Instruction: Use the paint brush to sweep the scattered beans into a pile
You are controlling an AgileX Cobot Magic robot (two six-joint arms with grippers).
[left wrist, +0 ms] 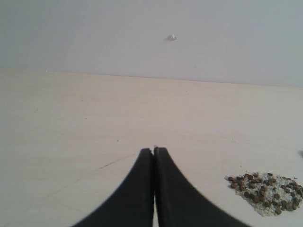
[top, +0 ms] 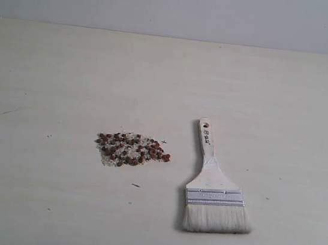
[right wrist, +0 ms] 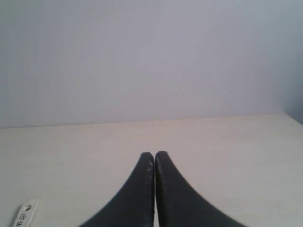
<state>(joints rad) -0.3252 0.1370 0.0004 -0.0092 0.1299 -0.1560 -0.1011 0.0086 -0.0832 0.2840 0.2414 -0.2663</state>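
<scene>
- The beans (top: 133,150) are all bunched into one small dense pile (left wrist: 265,191), reddish-brown bits mixed with pale grains. It sits on the table (top: 50,71) around the middle, a bit left of centre in the exterior view.
- A couple of tiny dark specks (top: 136,185) lie on the near side of it. They're too small to say what they are.
- The paint brush (top: 212,189) lies flat just right of the pile, not touching it, with a strip of bare tabletop between them. Its bristles (top: 216,219) point to the near side and the handle points toward the wall (top: 227,10).
- There's loads of open room. Bare table runs behind both things right up to the back edge where it meets the wall, and out to both sides as well.
- The left gripper (left wrist: 154,150) has its jaws pressed together with nothing in them. It's over bare table, well apart from the pile.
- The right gripper (right wrist: 154,153) is the same, closed tight and empty. Only the brush's handle end (right wrist: 26,213) shows in its view, clear of the jaws.
</scene>
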